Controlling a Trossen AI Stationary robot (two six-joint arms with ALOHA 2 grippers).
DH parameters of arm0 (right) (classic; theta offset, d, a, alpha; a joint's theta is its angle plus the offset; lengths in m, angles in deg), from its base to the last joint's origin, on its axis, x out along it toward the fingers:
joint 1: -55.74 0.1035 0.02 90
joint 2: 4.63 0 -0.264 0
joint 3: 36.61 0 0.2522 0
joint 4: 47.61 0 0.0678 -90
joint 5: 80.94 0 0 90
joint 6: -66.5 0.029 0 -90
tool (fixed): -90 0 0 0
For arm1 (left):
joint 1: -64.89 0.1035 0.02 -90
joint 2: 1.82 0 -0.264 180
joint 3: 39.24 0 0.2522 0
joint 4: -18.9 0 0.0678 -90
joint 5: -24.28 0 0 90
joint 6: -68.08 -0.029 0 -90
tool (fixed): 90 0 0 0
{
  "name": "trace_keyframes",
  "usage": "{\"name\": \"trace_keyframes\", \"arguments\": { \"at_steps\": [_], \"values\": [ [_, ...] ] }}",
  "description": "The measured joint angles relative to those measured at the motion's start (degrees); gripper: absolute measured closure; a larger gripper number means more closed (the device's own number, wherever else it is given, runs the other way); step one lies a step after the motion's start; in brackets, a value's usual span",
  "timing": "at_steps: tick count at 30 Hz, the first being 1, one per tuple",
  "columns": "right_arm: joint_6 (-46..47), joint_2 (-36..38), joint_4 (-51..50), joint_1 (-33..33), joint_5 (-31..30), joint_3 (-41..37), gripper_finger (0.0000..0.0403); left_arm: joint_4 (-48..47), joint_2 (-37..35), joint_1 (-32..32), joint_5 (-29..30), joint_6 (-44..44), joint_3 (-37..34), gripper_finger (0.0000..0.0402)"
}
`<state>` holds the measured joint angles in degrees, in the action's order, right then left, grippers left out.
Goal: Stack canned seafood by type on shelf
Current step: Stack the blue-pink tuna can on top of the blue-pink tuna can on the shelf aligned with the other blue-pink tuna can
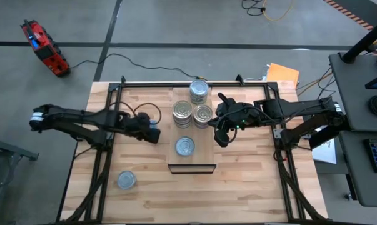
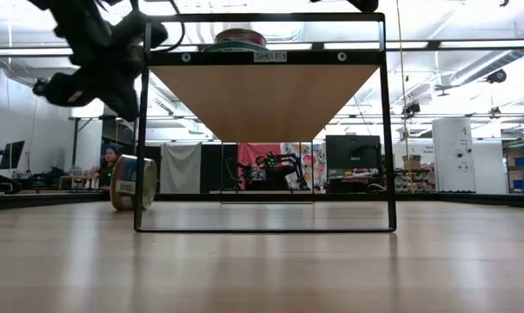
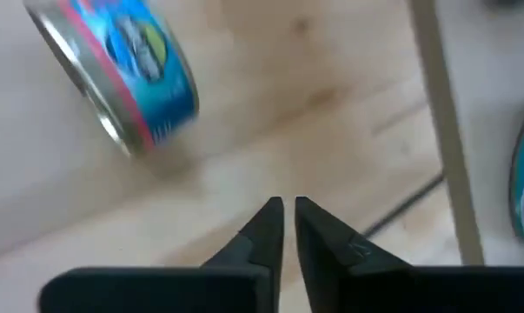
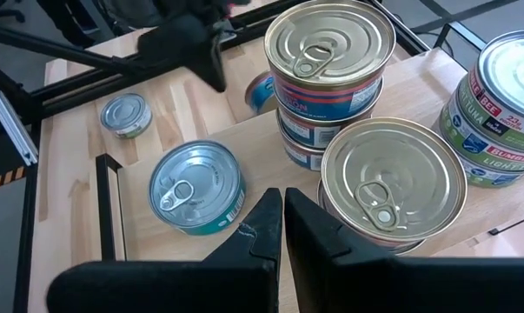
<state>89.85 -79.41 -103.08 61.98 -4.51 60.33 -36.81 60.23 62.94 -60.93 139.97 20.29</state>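
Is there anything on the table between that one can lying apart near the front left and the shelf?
No. In the high view only bare tabletop lies between the lone can and the shelf.

Bench (image 1: 238, 187): light butcher-block wood with a black frame along its edges. Shelf (image 1: 204, 150): paler raised plank with a dark front edge, standing mid-bench. On the shelf: one lone blue-topped tin (image 1: 185, 146) nearest the front edge; behind it two gold-topped stacks (image 1: 182, 113) side by side; a silver-topped stack (image 1: 199, 91) at the back. Directly on the bench: one tin (image 1: 126, 180), well left of the shelf's front; another tin (image 3: 122, 69) on its edge, just left of the shelf.
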Motion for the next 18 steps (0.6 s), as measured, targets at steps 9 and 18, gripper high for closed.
{"name": "trace_keyframes", "arguments": {
  "at_steps": [9, 18],
  "values": [
    [-0.69, 0.00, 0.08, 0.00, 0.04, 0.00, 0.0394, -10.28, 8.08, 6.61, 6.30, -3.49, 4.17, 0.0263],
    [-1.06, 0.00, 0.00, 0.00, 0.26, 0.00, 0.0394, -12.58, 16.97, 7.69, 11.79, -2.45, 10.24, 0.0077]
  ]
}}
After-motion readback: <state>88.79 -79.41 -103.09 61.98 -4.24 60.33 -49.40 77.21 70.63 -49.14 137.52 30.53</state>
